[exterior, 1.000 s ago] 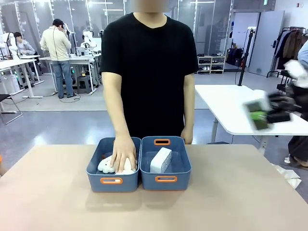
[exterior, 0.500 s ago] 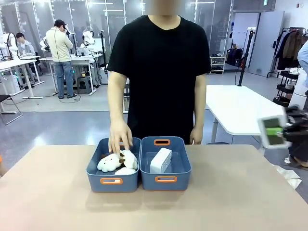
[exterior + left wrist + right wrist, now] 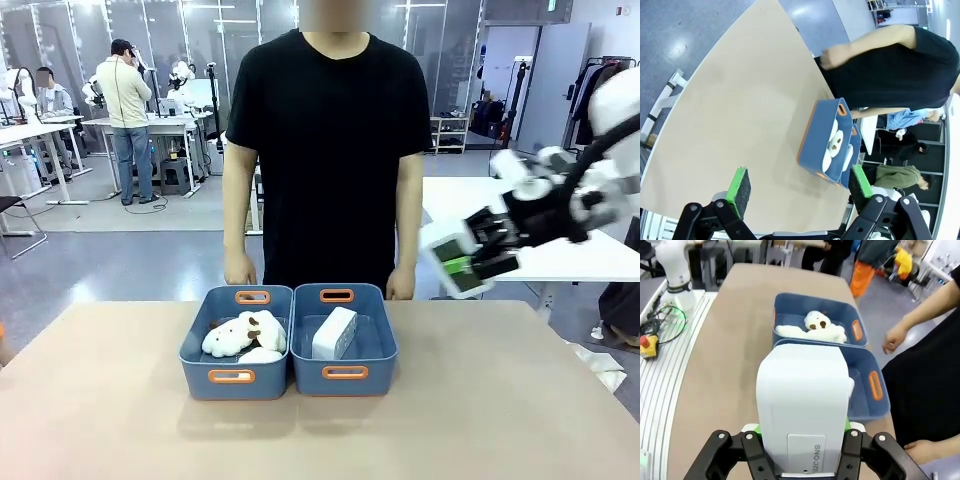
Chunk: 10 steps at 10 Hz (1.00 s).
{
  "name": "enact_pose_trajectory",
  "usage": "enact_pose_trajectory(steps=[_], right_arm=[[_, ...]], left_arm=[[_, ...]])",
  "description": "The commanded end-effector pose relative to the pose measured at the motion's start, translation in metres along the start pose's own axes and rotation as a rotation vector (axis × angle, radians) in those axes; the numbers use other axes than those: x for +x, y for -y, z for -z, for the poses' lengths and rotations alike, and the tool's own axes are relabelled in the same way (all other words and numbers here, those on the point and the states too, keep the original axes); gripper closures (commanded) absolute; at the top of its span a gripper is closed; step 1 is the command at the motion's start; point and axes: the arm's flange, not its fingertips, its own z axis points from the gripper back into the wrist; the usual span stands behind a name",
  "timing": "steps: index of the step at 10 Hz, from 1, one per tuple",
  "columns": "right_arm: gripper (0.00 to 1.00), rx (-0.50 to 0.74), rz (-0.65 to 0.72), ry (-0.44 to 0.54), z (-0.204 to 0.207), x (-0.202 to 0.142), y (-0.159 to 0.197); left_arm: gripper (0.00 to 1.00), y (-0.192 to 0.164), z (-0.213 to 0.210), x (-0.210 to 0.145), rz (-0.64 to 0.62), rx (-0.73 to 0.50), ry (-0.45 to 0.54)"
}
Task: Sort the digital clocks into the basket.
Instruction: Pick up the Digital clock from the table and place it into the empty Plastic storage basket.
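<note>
Right gripper (image 3: pixel 802 440) clamps a digital clock (image 3: pixel 802 405) above the bench's right edge (another lies in the basket (image 3: pixel 375 365)); left gripper (image 3: pixel 800 187) gapes.

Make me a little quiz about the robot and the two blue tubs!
1. True or false: the right gripper has its jaws shut on a white rounded plastic digital clock.
2. What lies in the blue-grey plastic tub on the robot's left? A) fluffy cream plush toys B) a clock C) nothing
3. Fill in: the other blue-grey tub already holds one white ____.

Key: 1 true; 2 A, the plush toys; 3 clock.
</note>
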Motion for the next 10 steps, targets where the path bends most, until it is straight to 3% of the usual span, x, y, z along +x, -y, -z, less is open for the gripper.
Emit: enact_pose_trajectory(steps=[1, 3, 7, 8, 9, 10], right_arm=[[0.99, 0.041, 0.051, -0.124, 0.058, 0.035, 0.019], [0.99, 0.076, 0.016, -0.243, 0.136, 0.059, 0.032], [0.99, 0.207, 0.038, -0.33, 0.215, 0.013, 0.029], [0.34, 0.223, 0.051, -0.342, 0.222, 0.005, 0.031], [0.28, 0.231, 0.048, -0.338, 0.222, 0.007, 0.025], [0.08, 0.219, 0.039, -0.339, 0.219, 0.008, 0.029]], left_arm=[[0.0, -0.003, 0.001, 0.0, 0.02, -0.033, 0.0], [0.0, -0.003, 0.001, 0.0, 0.02, -0.033, 0.0], [0.0, -0.003, 0.001, 0.0, 0.02, -0.033, 0.0], [0.0, -0.003, 0.001, 0.0, 0.02, -0.033, 0.0], [0.0, -0.003, 0.001, 0.0, 0.02, -0.033, 0.0], [0.0, -0.003, 0.001, 0.0, 0.02, -0.033, 0.0]])
